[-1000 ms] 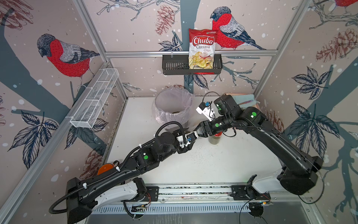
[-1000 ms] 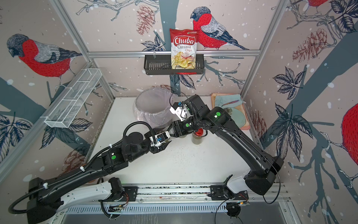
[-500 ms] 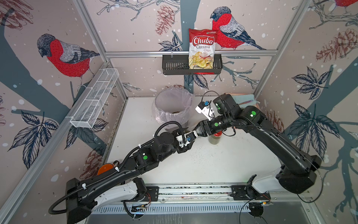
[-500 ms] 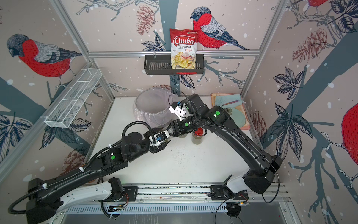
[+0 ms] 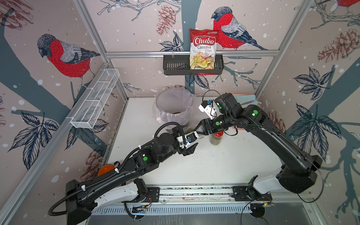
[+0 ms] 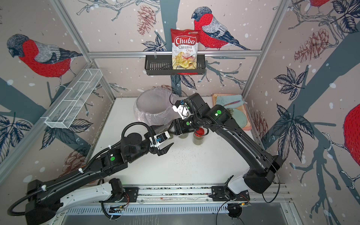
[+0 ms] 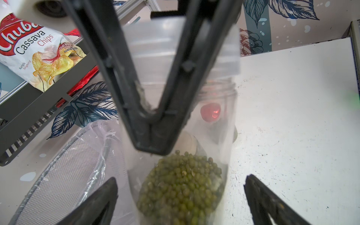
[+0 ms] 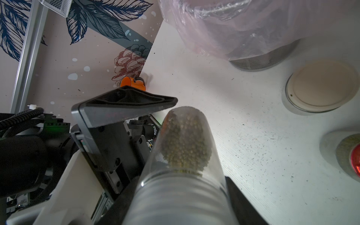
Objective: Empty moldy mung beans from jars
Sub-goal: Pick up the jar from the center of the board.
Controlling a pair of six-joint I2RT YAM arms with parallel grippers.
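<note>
One lidded jar (image 8: pixel 181 194), probably light and slippery, hangs tilted just beside the bin (image 5: pixel 165 116), mung beans (image 8: pixel 187 140) at its base. The right tool (image 5: pixel 201 130) clamps its lid end, and the left tool (image 7: pixel 180 179) gapes clear.

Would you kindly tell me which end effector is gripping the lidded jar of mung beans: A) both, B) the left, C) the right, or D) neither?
C: the right end effector is clamped on the lidded jar near its mouth, while the left end effector stands wide open, its fingers clear of the jar's sides.
</note>
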